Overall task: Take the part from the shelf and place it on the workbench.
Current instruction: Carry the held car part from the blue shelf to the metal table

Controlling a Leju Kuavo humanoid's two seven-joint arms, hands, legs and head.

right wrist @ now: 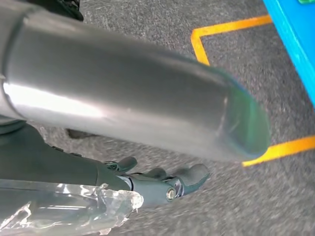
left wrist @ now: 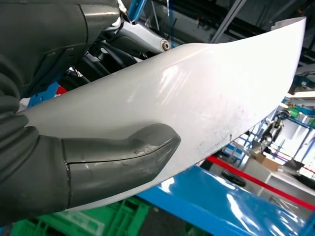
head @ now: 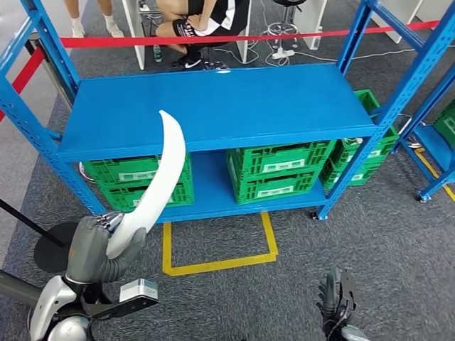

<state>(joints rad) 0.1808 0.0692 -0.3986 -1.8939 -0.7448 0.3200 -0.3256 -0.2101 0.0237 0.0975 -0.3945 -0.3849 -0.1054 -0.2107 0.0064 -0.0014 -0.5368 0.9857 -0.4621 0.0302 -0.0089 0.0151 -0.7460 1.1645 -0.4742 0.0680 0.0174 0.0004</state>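
The long, curved white part (head: 158,183) is standing up out of the left hand (head: 99,247) at the near left, its tapered tip rising in front of the blue shelf (head: 225,106). That hand is gripping the part's lower end, the grey thumb (left wrist: 122,155) lying across its glossy face. The right hand (head: 337,298) is hanging low at the near right over grey carpet, fingers apart and holding nothing. Green crates (head: 276,169) are sitting on the shelf's lower level, behind a yellow floor marking (head: 220,263).
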